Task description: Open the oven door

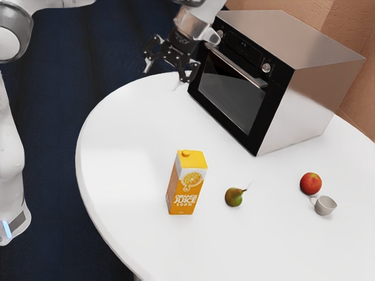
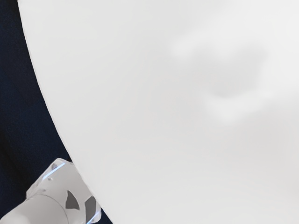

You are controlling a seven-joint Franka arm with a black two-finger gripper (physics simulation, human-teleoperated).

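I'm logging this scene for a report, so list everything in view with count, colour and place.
oven: 1, black front, silver body, on the table
oven door: 1, black with grey glass, oven front, closed
handle: 1, silver, along the door
knobs: 2, silver, above the door
juice carton: 1, orange, yellow and white, upright on the table
pear: 1, green-brown, between carton and apple
apple: 1, red, beside the cup
cup: 1, grey, by the apple
table: 1, white, under these
wall: brown, behind the oven
backdrop: dark blue, beyond the table
arm: 1, white and grey, exterior view's left and top
tool: 1, black, open, near the oven
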